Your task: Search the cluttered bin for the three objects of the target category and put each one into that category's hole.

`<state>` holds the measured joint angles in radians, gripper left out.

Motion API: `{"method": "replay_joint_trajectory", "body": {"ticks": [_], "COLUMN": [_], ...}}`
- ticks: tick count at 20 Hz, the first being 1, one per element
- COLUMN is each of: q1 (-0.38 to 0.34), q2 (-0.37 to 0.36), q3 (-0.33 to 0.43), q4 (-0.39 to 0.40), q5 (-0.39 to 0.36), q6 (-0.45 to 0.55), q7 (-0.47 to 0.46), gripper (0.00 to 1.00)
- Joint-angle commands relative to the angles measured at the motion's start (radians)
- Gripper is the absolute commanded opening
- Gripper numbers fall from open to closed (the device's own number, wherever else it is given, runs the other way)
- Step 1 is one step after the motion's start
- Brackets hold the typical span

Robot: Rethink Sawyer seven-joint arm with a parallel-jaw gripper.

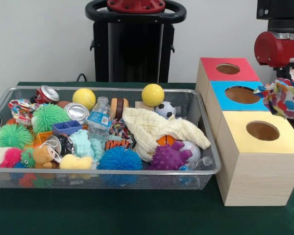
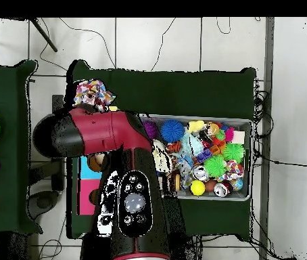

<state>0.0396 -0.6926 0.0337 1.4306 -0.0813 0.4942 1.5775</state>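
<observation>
a printed fabric piece (image 1: 284, 98) hangs in the air at the right of the front view, above and a little in front of the yellow-topped cube (image 1: 259, 161). it dangles below the red arm (image 1: 279, 49), so it looks carried, probably on its way to the hole (image 1: 262, 130) in the yellow top; the gripper itself is hidden by the cloth, and i cannot tell how it stands. from above, the same piece (image 2: 90, 95) shows past the arm's end, near the table's (image 2: 183, 88) edge.

another printed piece (image 1: 20, 108) lies at the far left of the wire bin (image 1: 112, 178), by a crushed can (image 1: 46, 94). a third is not plainly visible.

the red-topped cube (image 1: 228, 68) stands farthest back. the bin is crowded: a cream cloth (image 1: 157, 129) drapes over balls and could hide more, with spiky green balls (image 1: 12, 135), a water bottle (image 1: 99, 117) and yellow balls (image 1: 152, 94) around it.
</observation>
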Motion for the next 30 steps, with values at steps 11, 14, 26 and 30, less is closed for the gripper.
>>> {"method": "replay_joint_trajectory", "body": {"ticks": [11,14,26,30], "q1": [-0.004,0.002,-0.005,-0.011], "q2": [0.042,0.045,0.058,0.065], "q3": [-0.043,-0.056,-0.062,-0.059], "q4": [0.094,0.096,0.145,0.164], "q5": [-0.042,-0.046,-0.040,-0.035], "q6": [-0.114,-0.123,-0.177,-0.195], "q7": [0.173,0.172,0.169,0.175], "gripper": [0.00,0.00,0.00,0.00]}}
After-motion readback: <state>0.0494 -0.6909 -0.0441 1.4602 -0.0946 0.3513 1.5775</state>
